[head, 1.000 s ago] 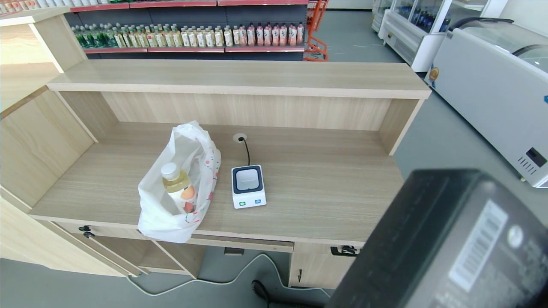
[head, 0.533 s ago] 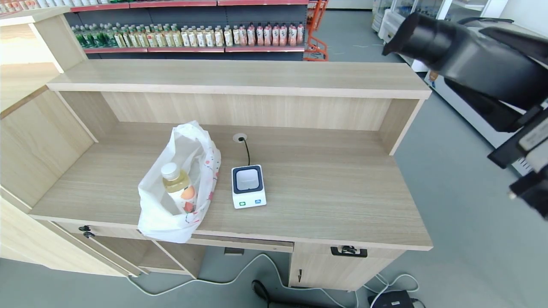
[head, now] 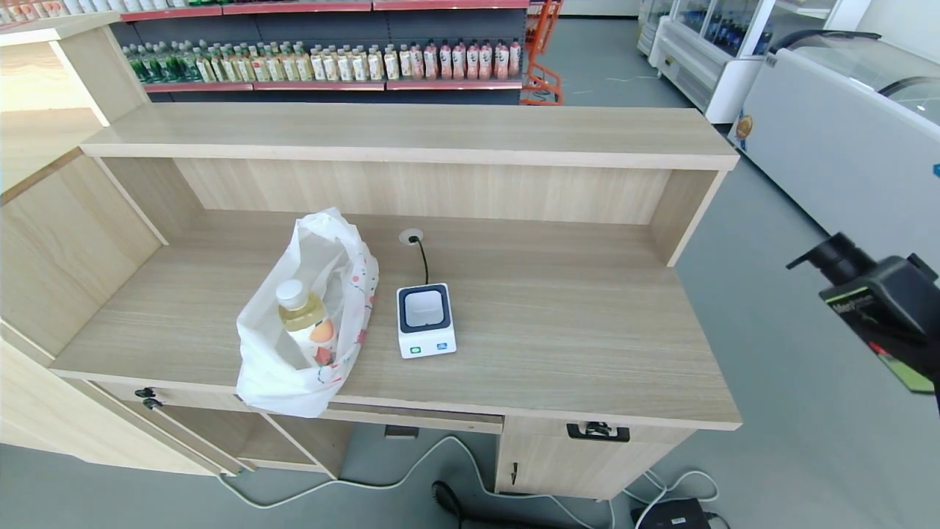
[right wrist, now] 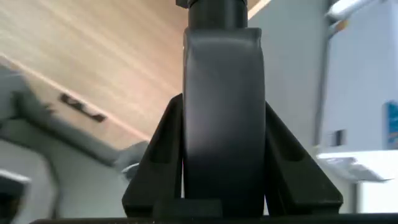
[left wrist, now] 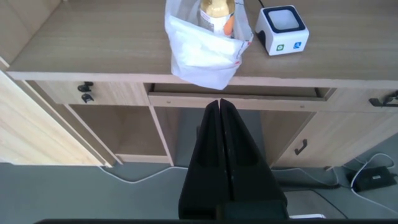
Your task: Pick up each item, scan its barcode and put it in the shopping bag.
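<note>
A white shopping bag [head: 323, 294] stands on the wooden counter [head: 558, 323], left of the middle. A bottle [head: 302, 316] with a white cap and yellow drink stands upright inside it. The white barcode scanner [head: 426, 320] sits just right of the bag, dark window facing up. My left gripper [left wrist: 219, 106] is shut with nothing in it, in front of the counter, higher than its top. My right arm [head: 877, 297] hangs off the counter's right end, above the floor. Its gripper [right wrist: 224, 37] holds a dark bottle between its fingers.
A raised shelf [head: 411, 136] runs along the back of the counter, with side walls at both ends. The scanner's cable [head: 422, 257] leads to a hole in the top. Drawers with black handles [head: 597, 431] sit below. White freezers [head: 844, 139] stand to the right.
My right arm swung from close before the head camera at lower right, up to upper right, then down to the right edge. Bag, bottle and scanner have not moved.
</note>
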Tool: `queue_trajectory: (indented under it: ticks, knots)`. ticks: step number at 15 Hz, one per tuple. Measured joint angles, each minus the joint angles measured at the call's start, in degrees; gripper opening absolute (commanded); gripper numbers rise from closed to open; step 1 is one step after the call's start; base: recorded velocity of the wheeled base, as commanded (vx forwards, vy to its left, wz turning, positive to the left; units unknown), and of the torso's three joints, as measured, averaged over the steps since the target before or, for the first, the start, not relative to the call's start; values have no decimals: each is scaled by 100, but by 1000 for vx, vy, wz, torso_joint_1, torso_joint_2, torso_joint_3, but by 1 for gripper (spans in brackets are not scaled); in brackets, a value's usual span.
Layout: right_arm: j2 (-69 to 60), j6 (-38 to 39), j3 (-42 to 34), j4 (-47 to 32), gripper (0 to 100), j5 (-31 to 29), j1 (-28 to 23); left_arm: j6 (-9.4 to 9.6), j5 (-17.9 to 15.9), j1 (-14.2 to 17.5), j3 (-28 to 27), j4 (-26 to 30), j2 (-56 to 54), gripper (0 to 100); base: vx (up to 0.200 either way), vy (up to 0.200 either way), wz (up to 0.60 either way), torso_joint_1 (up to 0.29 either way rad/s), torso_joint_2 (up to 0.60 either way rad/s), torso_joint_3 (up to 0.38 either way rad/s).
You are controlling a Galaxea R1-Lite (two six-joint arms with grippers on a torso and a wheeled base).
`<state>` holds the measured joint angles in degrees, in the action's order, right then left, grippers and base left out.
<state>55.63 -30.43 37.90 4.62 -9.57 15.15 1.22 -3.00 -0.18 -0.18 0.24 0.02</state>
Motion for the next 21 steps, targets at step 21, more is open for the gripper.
queue_trajectory:
  ticks: [21]
  knots:
    - [1540,7347,1447,651,0,1920,284,15,0,0,0,2,0,0,0,29,0,0,0,1]
